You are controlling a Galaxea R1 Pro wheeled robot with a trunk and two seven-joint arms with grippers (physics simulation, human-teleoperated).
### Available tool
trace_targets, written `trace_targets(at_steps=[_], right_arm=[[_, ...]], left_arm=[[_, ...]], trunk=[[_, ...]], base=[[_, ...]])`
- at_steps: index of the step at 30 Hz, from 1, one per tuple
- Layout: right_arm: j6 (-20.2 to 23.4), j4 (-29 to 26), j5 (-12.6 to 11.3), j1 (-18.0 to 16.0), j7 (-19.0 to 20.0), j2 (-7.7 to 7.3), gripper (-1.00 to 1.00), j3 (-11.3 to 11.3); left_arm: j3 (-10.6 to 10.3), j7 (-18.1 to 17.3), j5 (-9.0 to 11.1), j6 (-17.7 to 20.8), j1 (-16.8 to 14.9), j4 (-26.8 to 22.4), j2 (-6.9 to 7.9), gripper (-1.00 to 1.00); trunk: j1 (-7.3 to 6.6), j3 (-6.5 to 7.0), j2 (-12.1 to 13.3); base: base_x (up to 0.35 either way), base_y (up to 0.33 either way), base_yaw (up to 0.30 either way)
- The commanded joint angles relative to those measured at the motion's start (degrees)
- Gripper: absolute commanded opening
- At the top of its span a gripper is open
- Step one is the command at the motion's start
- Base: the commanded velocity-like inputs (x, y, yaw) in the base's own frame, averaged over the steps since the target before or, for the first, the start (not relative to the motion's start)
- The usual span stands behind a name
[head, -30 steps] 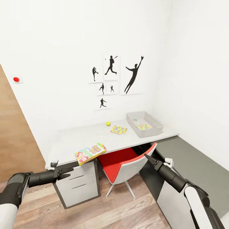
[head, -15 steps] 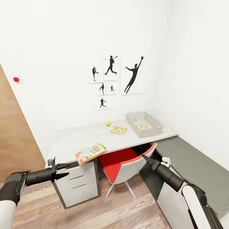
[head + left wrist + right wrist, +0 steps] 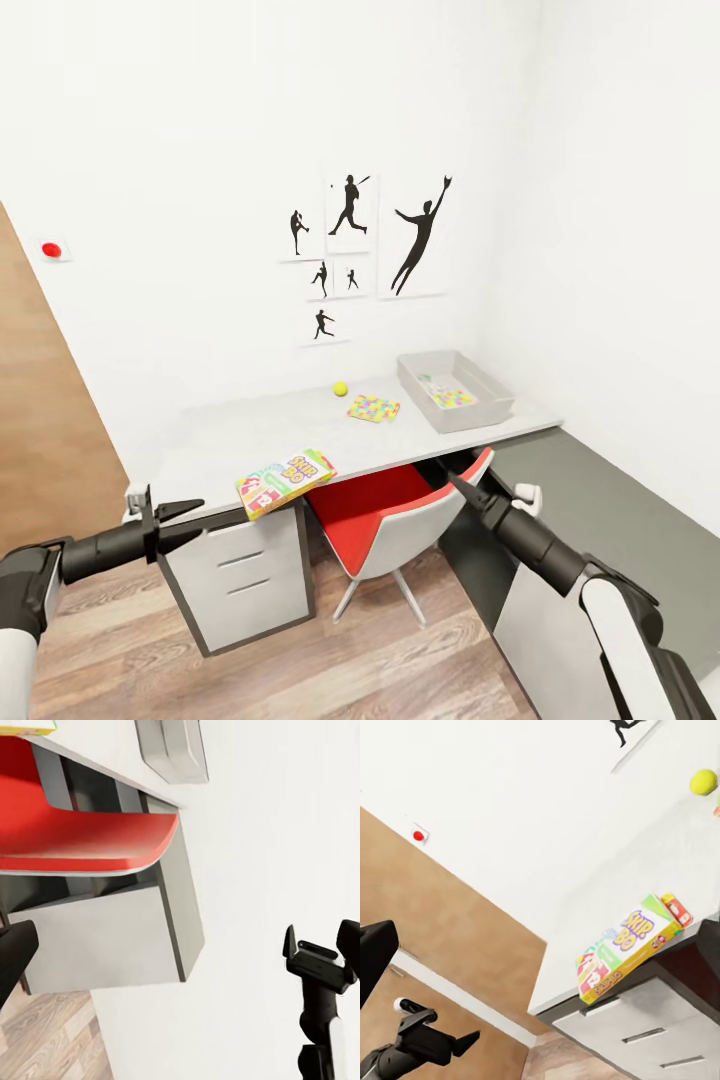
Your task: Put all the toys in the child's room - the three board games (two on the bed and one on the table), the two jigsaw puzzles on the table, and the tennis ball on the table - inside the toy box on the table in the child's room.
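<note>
We stand facing the table (image 3: 250,425) with both arms held low and apart, short of the front edge, which we judge to be a ready posture for a reach not yet begun. Our left gripper (image 3: 178,521) has its jaws spread and carries nothing, hanging near the drawer end; our right gripper (image 3: 460,487), near the red chair (image 3: 385,515), is open too. The toy box (image 3: 455,390) sits at the far right end of the table by the wall, with one jigsaw puzzle (image 3: 452,397) lying inside it. The other jigsaw puzzle (image 3: 373,408) lies flat on the tabletop just beside the box, and the tennis ball (image 3: 341,388) rests near it, towards the wall. A board game (image 3: 285,481) overhangs the front edge above the drawers, well apart from the box; its lid reads "SKIP-BO", clearest in the right wrist view (image 3: 631,943). Smaller print on it is too fine to read
</note>
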Motion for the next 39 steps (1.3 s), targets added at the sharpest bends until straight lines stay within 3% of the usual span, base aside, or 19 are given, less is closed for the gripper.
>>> trace_targets(at_steps=[1,4,11,22,26,39], right_arm=[[0.46,-0.44,-0.26,-0.07,1.03,0.00,1.00,-0.17],[0.42,-0.94,-0.25,-0.10,4.64,-0.07,1.00,-0.30],[0.40,-1.16,-0.24,-0.11,9.24,-0.16,1.00,-0.85],[0.35,-1.18,-0.25,-0.13,9.82,-0.11,1.00,-1.27],[0.32,-1.18,-0.23,-0.14,9.82,-0.10,1.00,-1.28],[0.22,-1.18,-0.16,-0.15,9.74,-0.11,1.00,-1.66]], left_arm=[[0.21,-0.49,-0.57,0.63,-0.09,-0.04,-0.01,1.00],[0.52,-0.49,-0.48,0.70,-0.17,-0.04,-0.03,1.00],[4.79,-0.49,-0.31,0.55,-0.21,2.14,0.03,1.00],[7.66,-0.49,-0.25,0.57,-0.22,2.77,1.20,1.00],[8.65,-0.49,-0.29,0.57,-0.22,2.77,1.62,1.00],[10.04,-0.49,-0.34,0.61,-0.22,2.94,4.04,1.00]], trunk=[[0.02,-0.10,-0.09],[0.02,-0.10,-0.09],[0.46,-0.46,-0.89],[2.88,-2.44,-5.31],[3.10,-2.62,-5.71],[5.95,-4.95,-10.92]], base=[[0.000,0.000,0.000],[0.000,0.000,0.000],[0.000,0.000,0.000],[0.000,0.000,0.000],[0.000,0.000,0.000],[0.000,0.000,0.000]])
